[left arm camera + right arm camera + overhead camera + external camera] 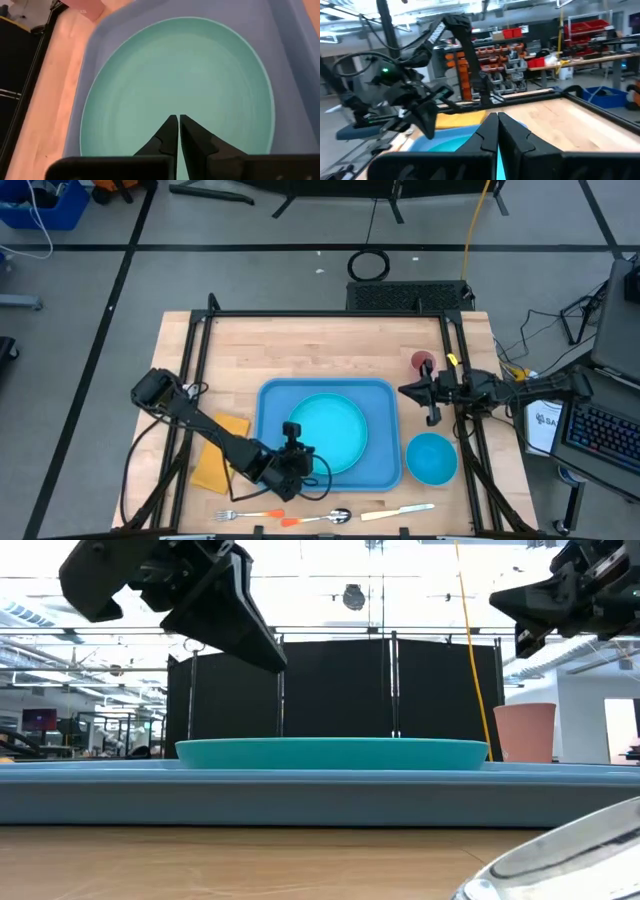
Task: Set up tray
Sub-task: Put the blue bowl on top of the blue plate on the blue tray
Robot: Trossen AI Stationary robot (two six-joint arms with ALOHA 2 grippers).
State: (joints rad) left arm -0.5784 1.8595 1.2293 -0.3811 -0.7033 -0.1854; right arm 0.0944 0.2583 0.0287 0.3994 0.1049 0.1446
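High view surroundings: a blue bowl [432, 458] is sitting lower right of the tray [328, 432]; a fork [247, 515], spoon [325, 517] and knife [398, 511] are lying along the bottom; a yellow napkin [217, 454] is lying at left.
Tray: lying centre frame on the table [330, 350], long axis running left-right, carrying a teal plate [325, 433].
Left claw [293, 432]: hovering over the plate's lower-left edge, fingers nearly together, holding nothing.
Right claw [432, 416]: hanging right of the tray, closed, empty.
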